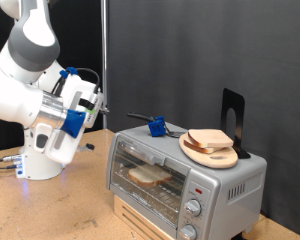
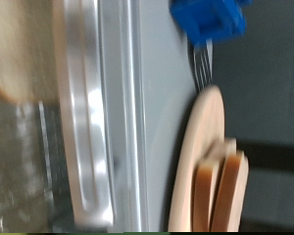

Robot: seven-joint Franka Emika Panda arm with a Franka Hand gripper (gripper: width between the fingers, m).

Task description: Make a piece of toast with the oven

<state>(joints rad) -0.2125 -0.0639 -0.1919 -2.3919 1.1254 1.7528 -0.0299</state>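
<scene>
Hovering beside the oven (image 1: 180, 175), the gripper (image 1: 94, 103) is at the exterior view's left of the box, near its top corner, and I judge the arm is positioning w/ respect to the oven, not grasping yet. To do this step well, it should come slow and keep clear of the blue-handled fork (image 1: 150, 123) and the round wooden board (image 1: 209, 152) on the oven roof.

One piece of toast (image 1: 150, 175) lies inside on the wire rack, behind the glass door, which looks closed. It is below the fingers and to the exterior view's right, well apart. More bread slices (image 1: 210, 140) sit on the board. Fingers: nothing visible between them; they stand wide open. Wrist view shows the oven edge, board (image 2: 191, 157) and fork (image 2: 208, 24).
</scene>
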